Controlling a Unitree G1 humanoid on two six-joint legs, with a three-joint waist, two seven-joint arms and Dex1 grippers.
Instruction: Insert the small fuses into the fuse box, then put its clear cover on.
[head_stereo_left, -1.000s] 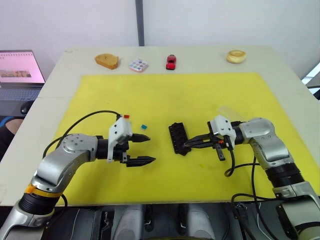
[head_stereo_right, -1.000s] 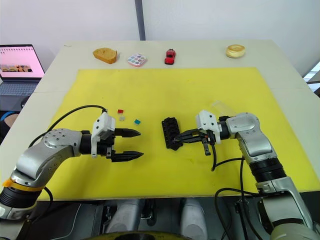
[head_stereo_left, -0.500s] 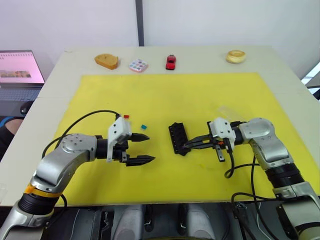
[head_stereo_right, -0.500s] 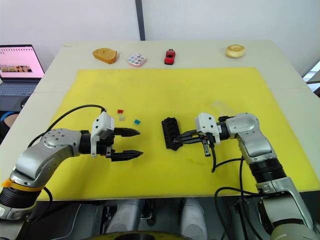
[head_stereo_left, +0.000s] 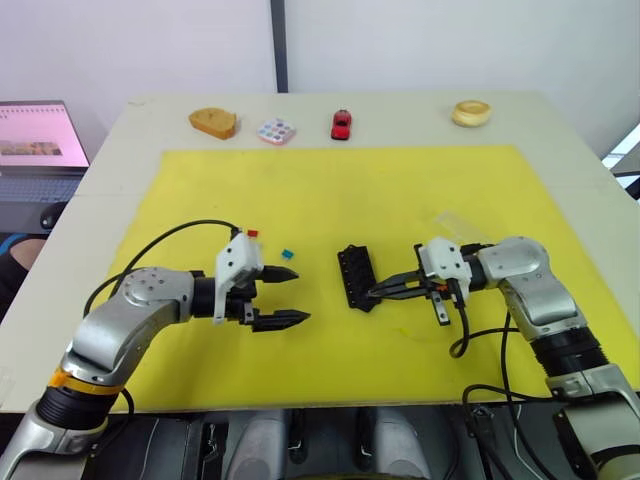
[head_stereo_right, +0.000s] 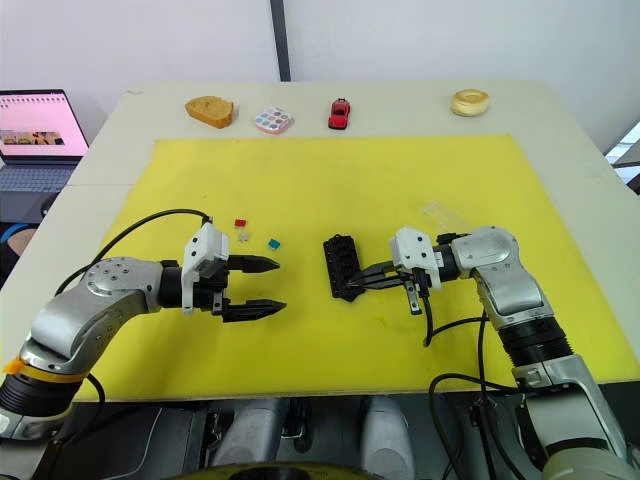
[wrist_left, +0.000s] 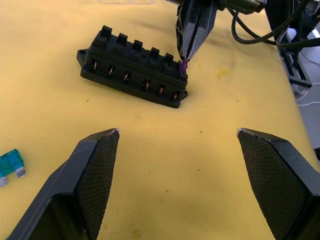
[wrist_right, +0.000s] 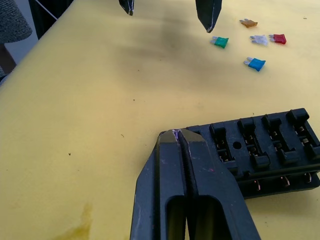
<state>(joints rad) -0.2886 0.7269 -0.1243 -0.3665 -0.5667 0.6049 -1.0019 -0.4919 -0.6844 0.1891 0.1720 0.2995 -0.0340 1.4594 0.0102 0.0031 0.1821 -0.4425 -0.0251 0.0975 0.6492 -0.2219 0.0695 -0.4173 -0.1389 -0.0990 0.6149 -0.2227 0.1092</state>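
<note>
In the left eye view, the small black rectangular plastic fuse box (head_stereo_left: 356, 277) lies at the centre of the yellow mat (head_stereo_left: 340, 190) on the tabletop. The right gripper (head_stereo_left: 374, 292) touches its near end; the left gripper (head_stereo_left: 296, 297) hovers spread wide, empty.

In the left wrist view, the right gripper's closed fingertips pinch a tiny purple blade fuse (wrist_left: 183, 65) at the box's end slot.

In the right wrist view, green, white, red, orange and blue fuses (wrist_right: 256, 64) lie at upper right.

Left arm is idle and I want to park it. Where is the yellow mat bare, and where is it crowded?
Bare: the mat beyond the fuse box, and its near strip. Crowded: loose fuses beside the open left gripper; the right gripper, shut on a purple fuse, at the box's near end; the clear cover behind it.
</note>
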